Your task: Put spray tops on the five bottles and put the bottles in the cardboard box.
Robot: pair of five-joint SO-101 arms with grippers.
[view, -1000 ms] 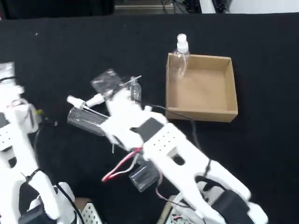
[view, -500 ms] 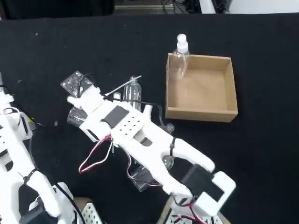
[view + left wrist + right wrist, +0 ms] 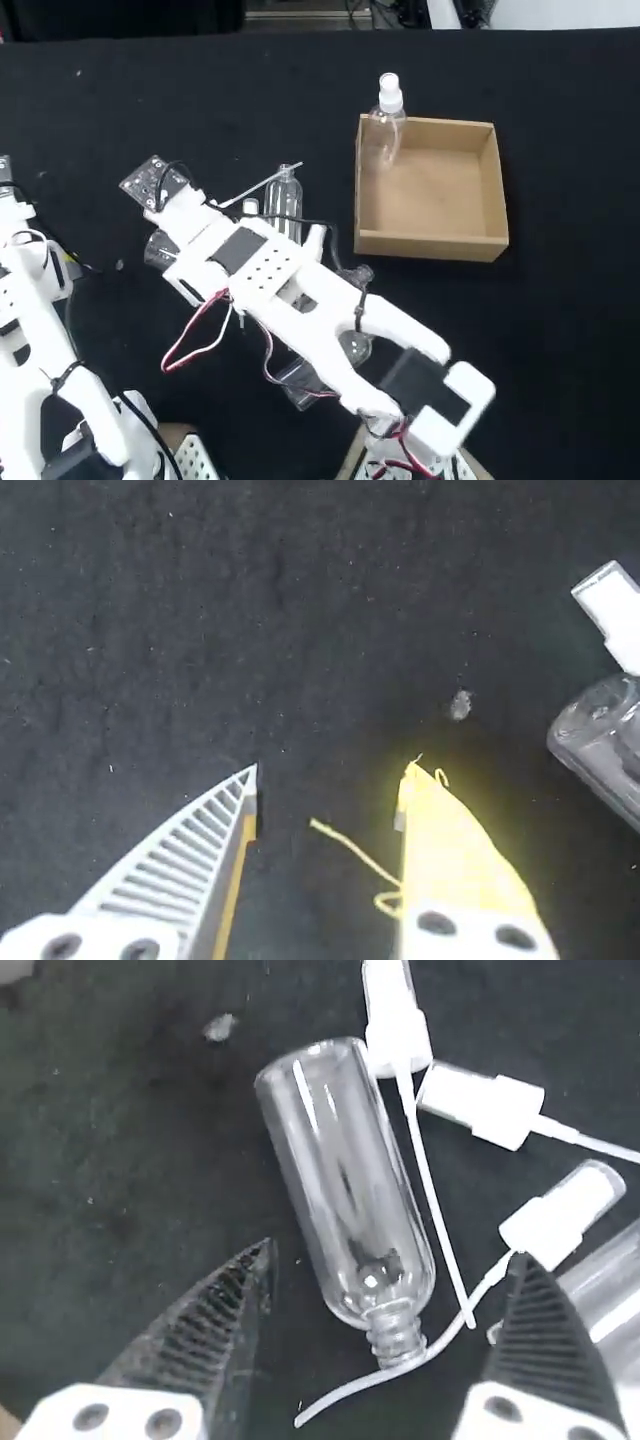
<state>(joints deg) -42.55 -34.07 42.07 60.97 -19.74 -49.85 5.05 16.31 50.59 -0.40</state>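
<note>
Black counter [image 3: 560,330], brown cardboard box [image 3: 430,244], clear bottles [image 3: 345,1180] with white spray tops [image 3: 480,1105], white arms [image 3: 300,290] with red wires [image 3: 190,345]; left tool [image 3: 330,775] has one white ribbed finger and one yellow, right tool [image 3: 392,1252] black ribbed fingers.

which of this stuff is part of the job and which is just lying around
Job:
cardboard box
capped bottle at its far corner
uncapped bottle lying down
upright bottle
loose spray tops

Lying about:
lint speck on the black table cover
</note>
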